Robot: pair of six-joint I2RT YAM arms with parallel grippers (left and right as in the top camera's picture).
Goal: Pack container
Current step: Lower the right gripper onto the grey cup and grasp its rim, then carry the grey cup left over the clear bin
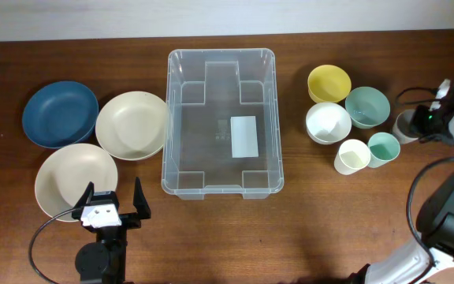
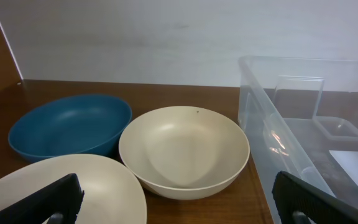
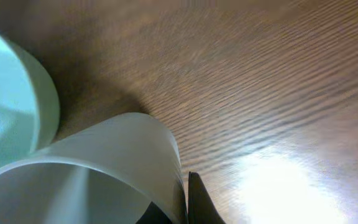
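- The brown wooden table (image 1: 306, 229) fills the overhead view.
- The container (image 1: 172, 118), a clear plastic bin, stands upright in the middle of the frame. Its white label (image 1: 243, 136) shows on the base, right of centre.
- Three bowls sit left of the container. The blue bowl (image 1: 60, 114) is far left and the cream bowl (image 1: 132, 125) is just beside the container's left wall. The beige bowl (image 1: 65, 183) is below them, at lower left.
- The left gripper (image 1: 113, 192) is at the bottom left, over the beige bowl's lower edge. Its jaws are spread wide and hold nothing.
- The right gripper (image 3: 180, 211) is at the right edge of the overhead view. Its jaws are closed on the wall of a grey cup (image 3: 104, 155), with one finger outside the rim.
- Smaller vessels cluster right of the container:
  - yellow cup (image 1: 329, 83), uppermost
  - green cup (image 1: 367, 106)
  - white cup (image 1: 328, 122)
  - teal cup (image 1: 383, 149)
  - off-white cup (image 1: 352, 156), lowest
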